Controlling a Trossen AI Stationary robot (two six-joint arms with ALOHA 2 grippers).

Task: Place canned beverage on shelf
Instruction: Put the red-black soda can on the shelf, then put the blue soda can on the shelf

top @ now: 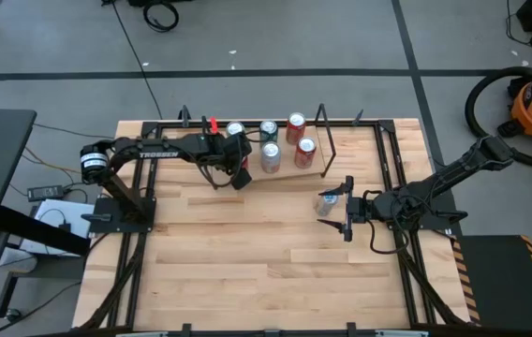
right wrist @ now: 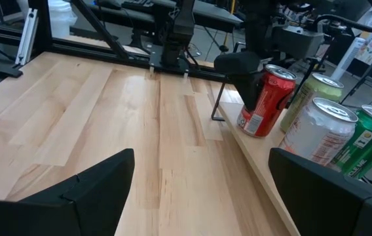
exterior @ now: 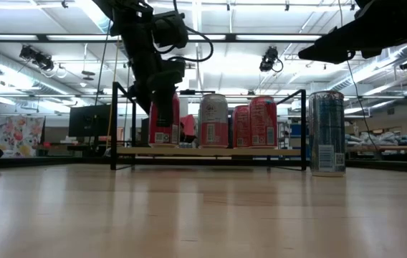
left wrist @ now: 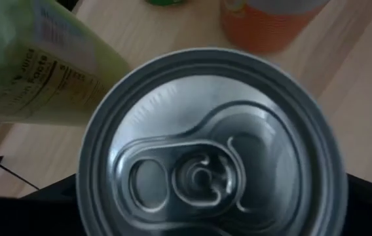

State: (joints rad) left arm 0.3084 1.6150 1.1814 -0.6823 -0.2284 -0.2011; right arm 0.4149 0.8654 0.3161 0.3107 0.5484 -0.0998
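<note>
Red can [right wrist: 264, 101] stands on shelf [exterior: 211, 151] beneath left hand [top: 240, 173]

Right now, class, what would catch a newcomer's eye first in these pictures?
A row of cans stands on the low wooden shelf at the table's far side, and the left gripper hangs over a red can at the shelf's left end. A silver-blue can stands alone on the table by the right gripper, whose fingers are open.

Low light-wood shelf [top: 289, 171] with thin black end rods holds several upright cans; a red can [exterior: 164, 120] stands at one end. Silver-blue can [exterior: 327, 132] upright on the tabletop, beside the shelf.
</note>
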